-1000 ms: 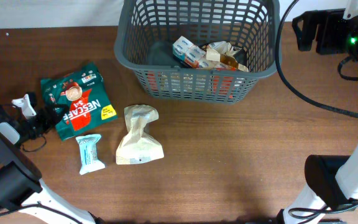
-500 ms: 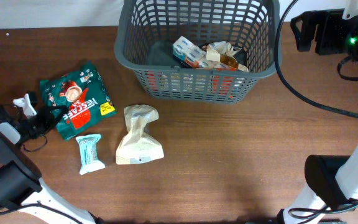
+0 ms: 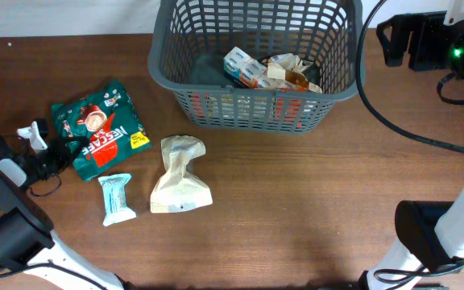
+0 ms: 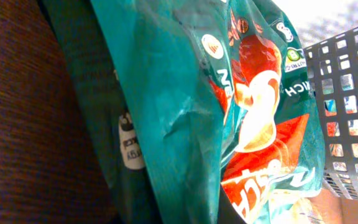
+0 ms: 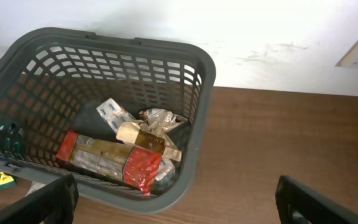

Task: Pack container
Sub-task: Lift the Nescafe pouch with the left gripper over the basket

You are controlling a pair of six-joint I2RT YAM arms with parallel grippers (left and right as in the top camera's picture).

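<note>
Left tool [image 3: 43, 149] sits at the near-left edge of the Nescafé packet [image 3: 101, 129], its jaws closed on it. The grey basket [image 3: 252, 87] stands far-centre across the counter [image 3: 296, 201]. Right tool [image 5: 178, 202], spread wide, hangs beside the basket, well apart from the packet.

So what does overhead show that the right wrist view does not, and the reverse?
Only overhead: the small blue bar on the table and the left gripper at the green packet. Only the right wrist: the top face of the red and gold pack lying in the basket. Both: that dark grey basket, the blue and white packet inside it, and the green packet outside.
</note>
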